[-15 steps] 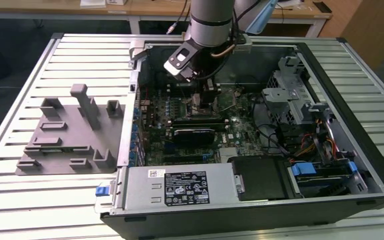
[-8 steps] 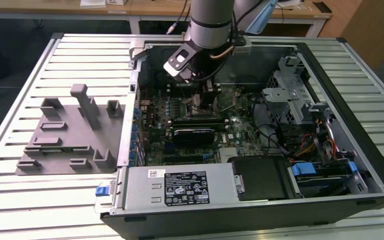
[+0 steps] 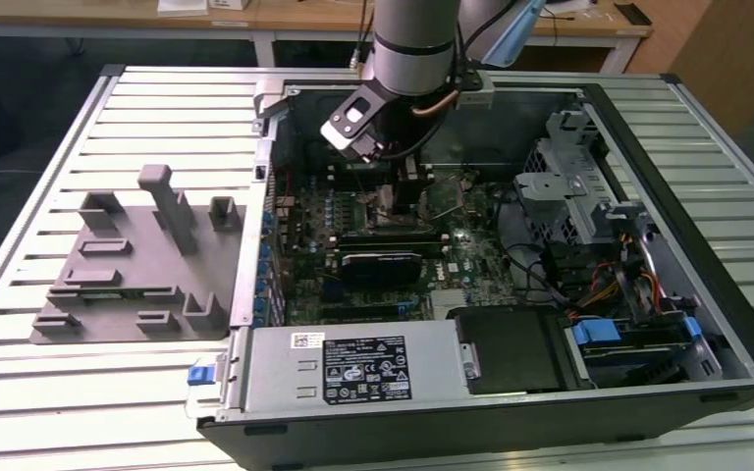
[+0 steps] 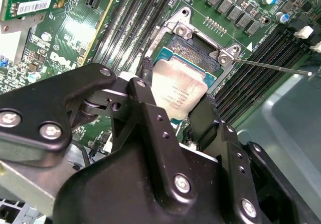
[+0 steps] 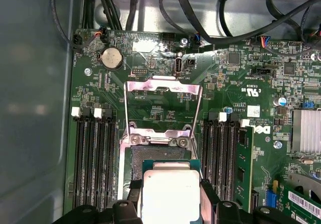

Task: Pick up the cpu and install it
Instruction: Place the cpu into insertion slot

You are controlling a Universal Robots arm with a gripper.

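a: start at the exterior view's left. what stands there?

b: a grey moulded block [image 3: 134,265] on the slatted table [image 3: 36,392], well apart from the arm. its recesses are plain to see.

a: further across?

b: the open computer case [image 3: 509,422]. the arm [image 3: 416,39] reaches down into it over the green board [image 3: 301,285]. the arm's upper part is cut off by the frame, and its own body hides the fingertips there.

a: the jaws?

b: in both wrist views the gripper [image 4: 175,101] [image 5: 170,201] pinches the chip [image 4: 178,91] [image 5: 170,184] by two opposite edges, with one black finger [image 4: 143,91] on each side.

a: where is the chip?

b: held over the socket [image 4: 193,45] [image 5: 138,161], covering part of its opening. the metal hold-down frame [image 5: 163,87] stands flipped open beyond it. whether the underside touches the socket cannot be told, as the chip hides what lies beneath. in the first wrist view one edge of the chip is cut off.

a: the exterior view's right?

b: a metal drive cage [image 3: 567,182] and a bundle of cables [image 3: 600,289], partly hidden by the case wall.
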